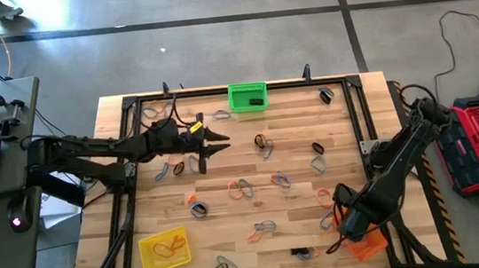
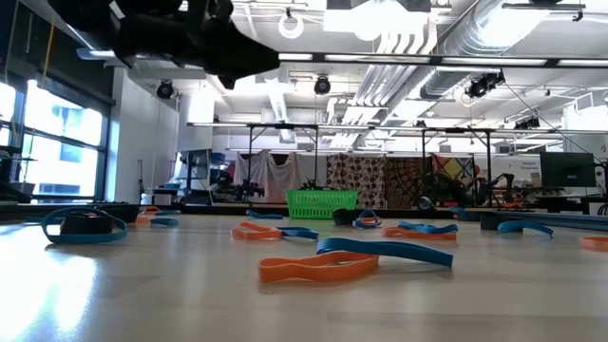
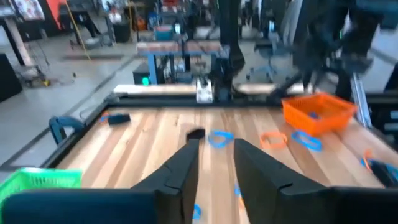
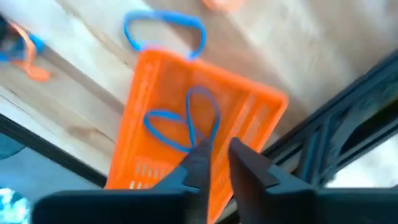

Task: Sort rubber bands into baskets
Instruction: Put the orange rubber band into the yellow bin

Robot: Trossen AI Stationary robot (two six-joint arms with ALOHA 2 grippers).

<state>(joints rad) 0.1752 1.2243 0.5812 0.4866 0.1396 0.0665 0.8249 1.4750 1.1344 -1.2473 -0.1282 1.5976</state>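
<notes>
Seen from above, the right gripper (image 1: 348, 221) hangs over the orange basket (image 1: 369, 243) at the worktop's five o'clock corner. In its wrist view the fingers (image 4: 198, 163) stand slightly apart with nothing clearly pinched between them; a blue band (image 4: 186, 121) lies in the basket just beyond their tips, and whether they touch it I cannot tell.

At seven o'clock sits the yellow basket (image 1: 164, 251) with an orange band (image 1: 172, 242) inside.

Toward the middle, loose rubber bands (image 1: 243, 186) in orange, blue and black lie scattered over the wooden worktop (image 1: 291, 111).

The left gripper (image 1: 212, 142) reaches in from nine o'clock, above the boards at about ten o'clock, its fingers (image 3: 180, 171) a narrow gap apart and holding nothing.

At twelve o'clock the green basket (image 1: 247, 97) stands against the far edge, a dark item in it.

Beyond lies a grey floor; the low view shows a workshop with ceiling ducts and hanging cloths.
</notes>
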